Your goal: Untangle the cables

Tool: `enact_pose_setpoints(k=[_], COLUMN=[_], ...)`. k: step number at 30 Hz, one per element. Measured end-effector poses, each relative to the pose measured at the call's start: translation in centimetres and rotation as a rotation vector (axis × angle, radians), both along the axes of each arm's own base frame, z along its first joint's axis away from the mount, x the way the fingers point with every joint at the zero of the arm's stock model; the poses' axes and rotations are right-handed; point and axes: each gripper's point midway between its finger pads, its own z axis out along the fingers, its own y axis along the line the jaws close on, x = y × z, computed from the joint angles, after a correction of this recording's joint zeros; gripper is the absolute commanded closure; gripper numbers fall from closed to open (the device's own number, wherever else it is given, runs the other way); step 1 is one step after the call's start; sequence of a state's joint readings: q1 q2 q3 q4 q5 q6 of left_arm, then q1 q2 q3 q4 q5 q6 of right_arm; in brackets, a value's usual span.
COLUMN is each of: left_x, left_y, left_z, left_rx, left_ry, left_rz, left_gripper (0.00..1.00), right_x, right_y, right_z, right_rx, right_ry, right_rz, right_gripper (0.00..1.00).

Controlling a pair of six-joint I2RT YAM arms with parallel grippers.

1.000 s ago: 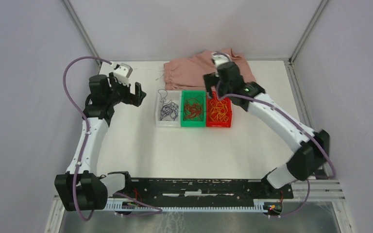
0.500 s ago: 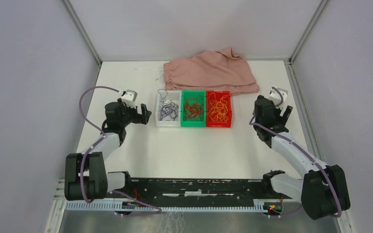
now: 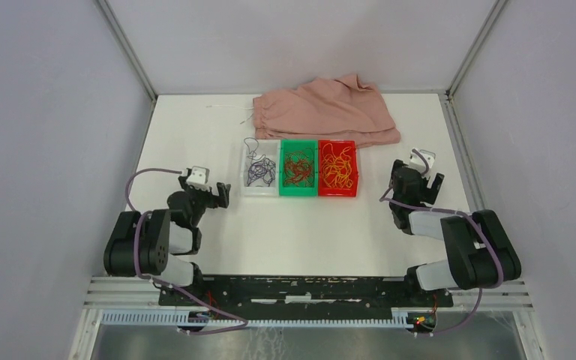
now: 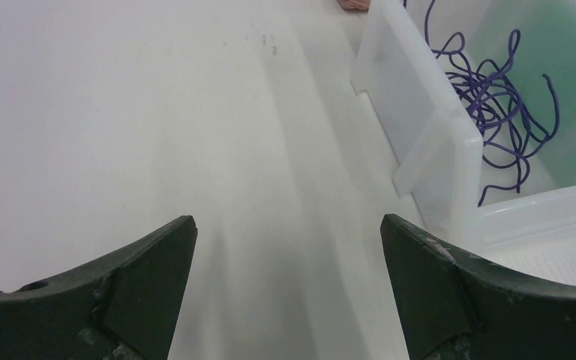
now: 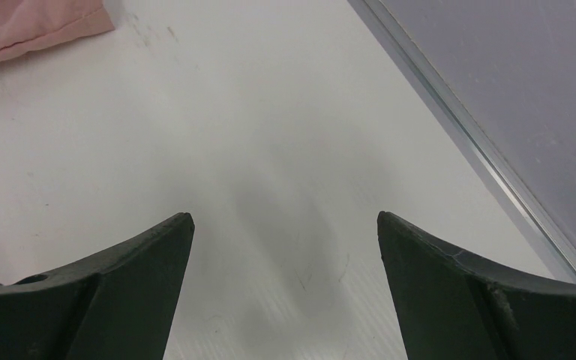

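Untangling looks finished: the red cable (image 3: 298, 168) lies in the green bin (image 3: 298, 193), the purple cable (image 3: 258, 171) boxed just left of it, the yellow cable (image 3: 337, 168) just right. The left tool (image 3: 217, 195) and right tool (image 3: 424, 182) gape wide and empty, flanking it; nothing more seems needed.

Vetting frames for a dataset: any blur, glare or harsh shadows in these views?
Top external: even light, sharp, no glare on the table. Left wrist: purple cable crisp, faint shadow streaks. Right wrist: soft grey shadow ahead of the right end effector, no blur.

cables (image 3: 298, 168) in bins (image 3: 299, 193), cloth (image 3: 322, 112) behind
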State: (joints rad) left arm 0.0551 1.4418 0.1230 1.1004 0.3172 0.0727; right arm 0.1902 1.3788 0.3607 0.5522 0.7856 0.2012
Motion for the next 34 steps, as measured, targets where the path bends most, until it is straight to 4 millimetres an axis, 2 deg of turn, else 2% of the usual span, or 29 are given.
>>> enact_pose_setpoints(k=[6, 8, 10, 13, 22, 34], left_x=[-0.5, 0.5, 2.3, 3.7, 3.3, 3.3], left_y=[1.3, 1.5, 1.7, 2.0, 1.9, 2.0], left_z=[0.0, 0.7, 1.7, 3.1, 2.0, 1.8], left_rx=[-0.020, -0.025, -0.025, -0.022, -0.020, -0.019], left_ry=[-0.057, -0.071, -0.084, -0.118, -0.069, -0.063], left_rz=[0.091, 0.106, 0.115, 0.130, 0.134, 0.139], left_gripper=[0.01, 0.01, 0.01, 0.01, 0.01, 0.01], right_x=[2.3, 3.2, 3.2, 3.6, 3.8, 3.9], right_y=[1.6, 2.3, 2.6, 2.6, 3.1, 3.0], right_z=[-0.2, -0.6, -1.3, -1.0, -1.0, -1.2], right_rx=[0.003, 0.005, 0.011, 0.018, 0.029, 0.044], right_ry=[-0.041, -0.059, -0.037, -0.054, -0.057, -0.052], right_rz=[0.140, 0.193, 0.223, 0.237, 0.272, 0.290], right_gripper=[0.01, 0.01, 0.01, 0.01, 0.01, 0.01])
